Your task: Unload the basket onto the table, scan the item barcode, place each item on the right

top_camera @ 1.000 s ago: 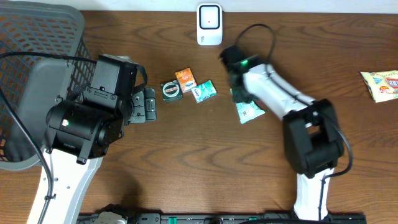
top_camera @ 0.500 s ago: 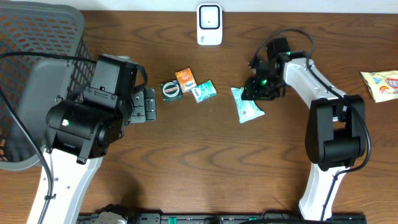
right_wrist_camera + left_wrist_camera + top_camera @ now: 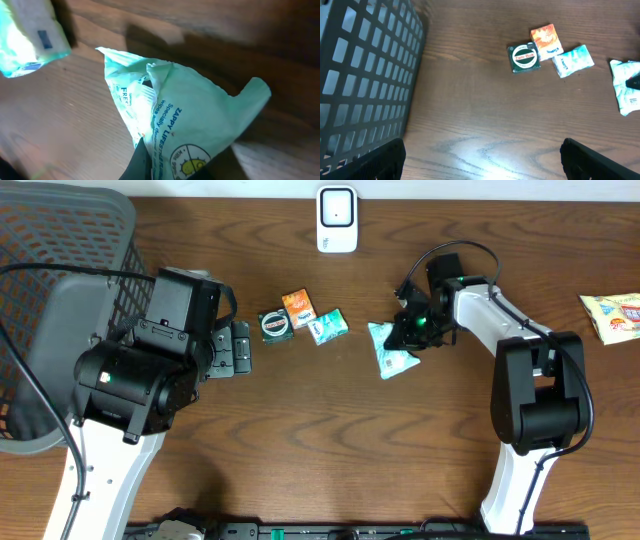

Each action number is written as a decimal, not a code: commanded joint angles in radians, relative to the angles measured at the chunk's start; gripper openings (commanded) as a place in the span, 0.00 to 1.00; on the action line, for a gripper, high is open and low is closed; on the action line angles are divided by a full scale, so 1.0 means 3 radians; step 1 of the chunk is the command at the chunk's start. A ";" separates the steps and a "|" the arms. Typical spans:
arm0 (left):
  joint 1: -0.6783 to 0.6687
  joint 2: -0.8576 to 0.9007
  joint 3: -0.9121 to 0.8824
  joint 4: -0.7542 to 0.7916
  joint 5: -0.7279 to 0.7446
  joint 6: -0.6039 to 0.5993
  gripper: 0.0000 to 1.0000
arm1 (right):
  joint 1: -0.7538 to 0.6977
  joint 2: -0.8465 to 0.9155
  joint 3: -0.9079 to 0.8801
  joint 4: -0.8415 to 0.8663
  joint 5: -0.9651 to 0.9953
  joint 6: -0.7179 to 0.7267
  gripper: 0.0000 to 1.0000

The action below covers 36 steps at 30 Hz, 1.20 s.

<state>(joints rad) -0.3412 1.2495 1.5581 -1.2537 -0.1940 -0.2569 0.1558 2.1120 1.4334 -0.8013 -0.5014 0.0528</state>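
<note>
The item is a mint-green wipes sachet (image 3: 385, 348) lying on the wooden table right of centre. My right gripper (image 3: 412, 330) is shut on its right edge. In the right wrist view the sachet (image 3: 190, 110) is crumpled and pinched between the dark fingers (image 3: 142, 165) at the bottom of the frame. A small square code shows on a visible face. A white scanner unit (image 3: 337, 218) stands at the far edge of the table. My left gripper (image 3: 235, 348) hangs open over bare wood beside the basket, its gripper (image 3: 482, 165) holding nothing.
A grey mesh basket (image 3: 50, 280) fills the far left. A green Zam-Buk tin (image 3: 274, 325), an orange sachet (image 3: 298, 307) and a teal packet (image 3: 328, 326) lie mid-table. A yellow-and-white packet (image 3: 612, 315) sits at the right edge.
My right gripper came down at the sachet's right edge and closed on it; the sachet shifted slightly left and crumpled. The left arm has not moved.
</note>
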 commanded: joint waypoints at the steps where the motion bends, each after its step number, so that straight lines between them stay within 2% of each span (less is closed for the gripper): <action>1: 0.0017 0.0015 0.0027 -0.0010 -0.0056 0.0031 0.98 | 0.0020 -0.0140 0.0240 -0.0155 0.0595 0.0198 0.01; 6: 0.0017 0.0015 0.0027 -0.0009 -0.0056 0.0031 0.98 | 0.0223 -0.0261 0.0629 -0.0589 0.2200 0.0649 0.01; 10: 0.0017 0.0015 0.0027 -0.0010 -0.0056 0.0031 0.98 | 0.0496 -0.0308 0.0669 -0.0673 0.3415 0.1049 0.01; 15: 0.0017 0.0015 0.0027 -0.0010 -0.0056 0.0031 0.98 | 0.0799 -0.0187 0.0561 -0.0510 0.4260 0.1170 0.01; 20: 0.0017 0.0015 0.0027 -0.0009 -0.0056 0.0031 0.98 | 0.0931 0.0034 0.0399 -0.0303 0.4569 0.1169 0.01; 27: 0.0017 0.0015 0.0027 -0.0010 -0.0056 0.0031 0.98 | 0.0989 0.0373 0.0360 -0.0262 0.4495 0.1169 0.01; 30: 0.0017 0.0015 0.0027 -0.0010 -0.0056 0.0032 0.98 | 0.1072 0.0376 0.0364 -0.0298 0.4353 0.1169 0.06; 31: 0.0017 0.0015 0.0027 -0.0009 -0.0056 0.0031 0.98 | 0.1109 0.0365 0.0373 -0.0310 0.4317 0.1169 0.09; 33: 0.0017 0.0015 0.0027 -0.0010 -0.0056 0.0031 0.98 | 0.1204 0.0362 0.0413 -0.0348 0.4265 0.1169 0.27; 36: 0.0017 0.0015 0.0027 -0.0010 -0.0056 0.0031 0.98 | 0.1382 0.0362 0.0504 -0.0397 0.4166 0.1169 0.43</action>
<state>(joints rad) -0.3412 1.2495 1.5581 -1.2537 -0.1940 -0.2569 0.5114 2.2246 1.5478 -0.9138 0.7902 0.3893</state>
